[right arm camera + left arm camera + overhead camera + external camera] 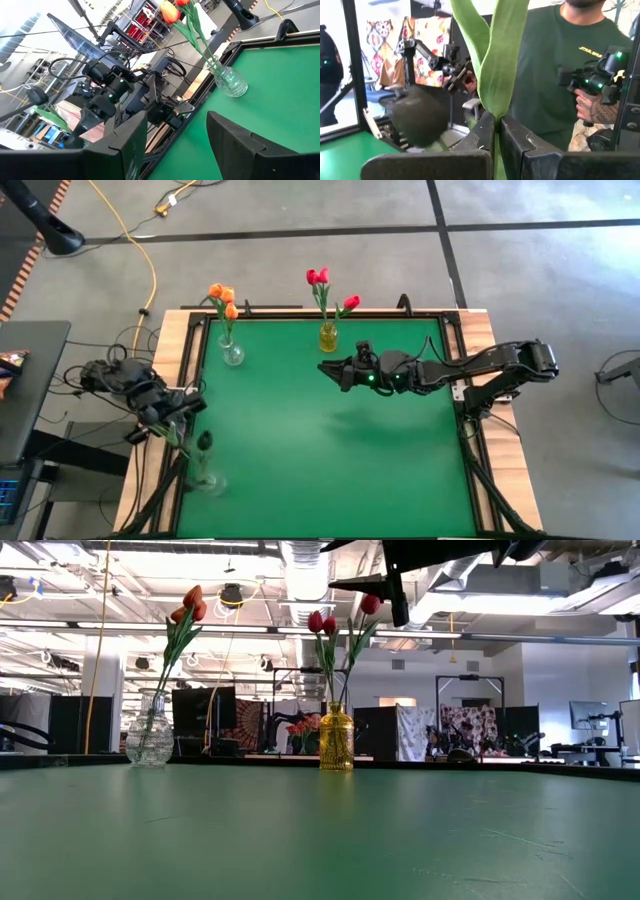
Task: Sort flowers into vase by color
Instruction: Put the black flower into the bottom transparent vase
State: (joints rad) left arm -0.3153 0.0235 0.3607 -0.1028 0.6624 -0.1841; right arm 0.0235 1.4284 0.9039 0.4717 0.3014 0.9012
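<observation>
My left gripper (176,426) hovers over the table's left edge, shut on a green flower stem whose leaves (492,55) rise past its fingers. A near-black flower head (204,442) shows beside it, above a clear vase (206,480) at the near left; I cannot tell whether that head belongs to the held stem. Orange flowers (222,294) stand in a clear vase (232,354) at the far left. Red flowers (318,277) stand in a yellow vase (328,337) at the far middle. My right gripper (330,370) hangs open above the table just near of the yellow vase. My left gripper pinches the green stem (496,131) between its two fingers, just below where the leaves part. The fingers (530,147) lie about level, across the stem. The leaves stand up beyond them, and the stem is lifted clear of the table. Its lower end is hidden by the gripper.
The green table top (330,450) is bare in the middle and near right. A person in a dark green shirt (555,65) stands beyond the table's left side. Cables (150,270) lie on the floor at the far left.
</observation>
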